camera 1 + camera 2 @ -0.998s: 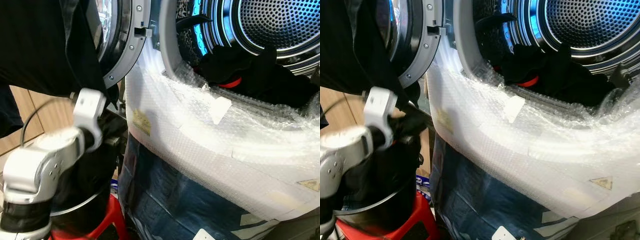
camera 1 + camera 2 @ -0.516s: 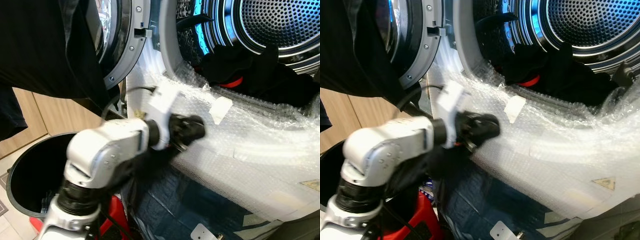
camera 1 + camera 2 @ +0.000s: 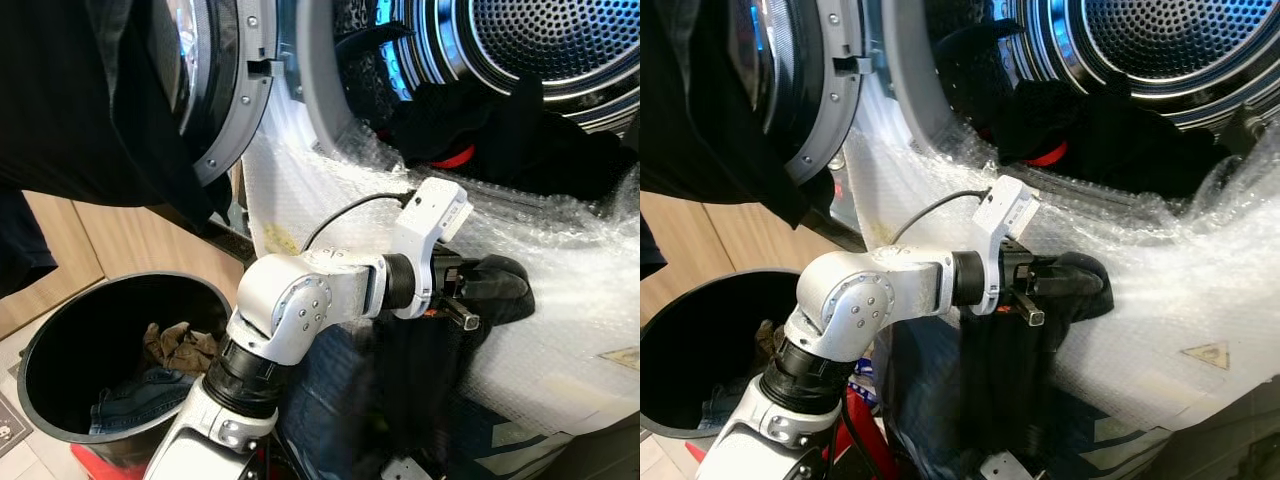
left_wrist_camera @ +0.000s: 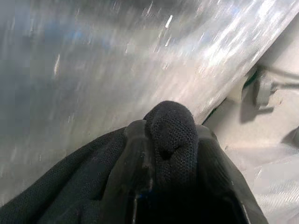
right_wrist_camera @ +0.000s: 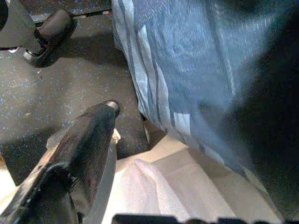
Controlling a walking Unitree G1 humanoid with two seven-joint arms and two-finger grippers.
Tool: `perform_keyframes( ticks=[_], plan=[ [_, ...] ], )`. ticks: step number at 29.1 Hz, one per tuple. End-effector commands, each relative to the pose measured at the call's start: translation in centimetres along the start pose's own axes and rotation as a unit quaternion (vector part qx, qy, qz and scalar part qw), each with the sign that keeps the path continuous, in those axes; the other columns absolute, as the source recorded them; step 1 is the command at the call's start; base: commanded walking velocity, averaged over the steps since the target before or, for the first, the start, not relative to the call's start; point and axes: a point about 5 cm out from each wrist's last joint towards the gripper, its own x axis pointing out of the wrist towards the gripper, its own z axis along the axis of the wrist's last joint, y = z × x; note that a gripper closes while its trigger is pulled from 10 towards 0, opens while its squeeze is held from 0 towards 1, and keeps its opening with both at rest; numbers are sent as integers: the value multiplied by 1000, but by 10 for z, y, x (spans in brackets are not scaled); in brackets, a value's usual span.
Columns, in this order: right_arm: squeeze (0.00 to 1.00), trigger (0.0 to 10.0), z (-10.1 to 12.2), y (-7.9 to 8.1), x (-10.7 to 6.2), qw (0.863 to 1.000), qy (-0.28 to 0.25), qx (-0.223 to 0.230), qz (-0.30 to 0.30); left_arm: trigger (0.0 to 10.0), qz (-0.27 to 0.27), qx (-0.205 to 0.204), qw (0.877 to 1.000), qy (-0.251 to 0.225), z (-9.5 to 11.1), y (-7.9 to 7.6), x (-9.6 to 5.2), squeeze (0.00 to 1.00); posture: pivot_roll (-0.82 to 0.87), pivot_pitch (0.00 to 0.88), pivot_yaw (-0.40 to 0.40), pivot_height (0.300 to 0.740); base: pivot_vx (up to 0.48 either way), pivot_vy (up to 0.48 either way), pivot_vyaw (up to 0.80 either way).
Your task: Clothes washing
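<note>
Gripping a black knitted garment (image 3: 440, 360), the left gripper (image 3: 478, 288) has its black fingers (image 4: 140, 158) pressed together on a bunched fold of the cloth, as the left wrist view confirms. The gripper sits against the bubble-wrapped front panel of the washing machine (image 3: 560, 300), at about 6 o'clock below the drum opening. The rest of the garment hangs straight down from the pinch, over the blue plastic sheeting (image 3: 320, 400) on the machine's lower front.

The silver left arm (image 3: 300, 305) reaches in from 7 o'clock, with a black cable looping over the white wrist housing (image 3: 432, 215).

Inside the perforated steel drum (image 3: 560, 40), at 12 o'clock from the gripper, lies a heap of dark clothing with a red trim (image 3: 500, 135). The round machine door (image 3: 215, 90) stands open at 10 o'clock, partly draped with black fabric (image 3: 70, 100).

A black round bucket (image 3: 60, 350) stands on a red stool at 8 o'clock, holding brown and blue denim items (image 3: 150, 365).

Labels: a yellow sticker (image 3: 280, 238) and a triangular warning mark (image 3: 1206, 353) show under the wrap; neither is legible.

The right gripper (image 5: 79, 144) hangs low beside blue striped sheeting; one dark finger shows, and whether it is spread or closed cannot be told.
</note>
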Motion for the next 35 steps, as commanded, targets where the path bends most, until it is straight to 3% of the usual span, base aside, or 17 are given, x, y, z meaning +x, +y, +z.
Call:
perform_keyframes(
  ticks=[1, 4, 9, 17, 21, 25, 27, 28, 29, 32, 35],
  plan=[
    [0, 10000, -12, 1, -1, 1000, 13, 3, 1, 0, 50, -13, 999, 15, -16, 20, -23, 0, 155, 0, -29, 740, 0, 0, 0],
    [0, 10000, -16, -3, -2, 1000, 12, 7, -7, 0, 128, -37, 991, 29, -37, 43, -54, 0, 166, 0, -30, 740, 0, 0, 0],
    [0, 10000, -17, -18, -5, 1000, -4, 17, -23, 0, 195, -59, 978, 54, -64, 53, -90, 0, 188, 0, -45, 740, 0, 0, 0],
    [0, 10000, -8, -41, -11, 997, -49, 41, -36, 0, 236, -51, 969, 58, -74, 59, -98, 0, 163, 0, -54, 740, 0, 0, 0],
    [0, 10000, -9, -50, -15, 997, -66, 27, -28, 0, 260, -51, 963, 56, -73, 64, -103, 0, 144, 0, -61, 740, 0, 0, 0],
    [0, 10000, -16, -58, -19, 996, -67, 38, -42, 0, 316, -41, 945, 78, -78, 74, -120, 0, 145, 0, -64, 740, 0, 0, 0],
    [0, 10000, -17, -67, -22, 993, -79, 61, -60, 0, 389, -37, 916, 92, -85, 87, -139, 0, 142, 0, -64, 740, 0, 0, 0],
    [0, 10000, -17, -67, -22, 993, -79, 61, -60, 0, 389, -37, 916, 92, -85, 87, -139, 0, 142, 0, -64, 740, 0, 0, 0],
    [0, 10000, -17, -71, -24, 992, -84, 70, -66, 0, 417, -38, 903, 95, -88, 91, -146, 0, 140, 0, -66, 740, 0, 0, 0],
    [0, 10000, -14, -77, -26, 990, -98, 70, -72, 0, 443, -59, 892, 73, -88, 92, -154, 0, 142, 0, -71, 740, 0, 0, 0],
    [0, 10000, -12, -82, -28, 988, -110, 82, -76, 0, 449, -60, 888, 74, -88, 91, -157, 0, 148, 0, -73, 740, 0, 0, 0]
  ],
)
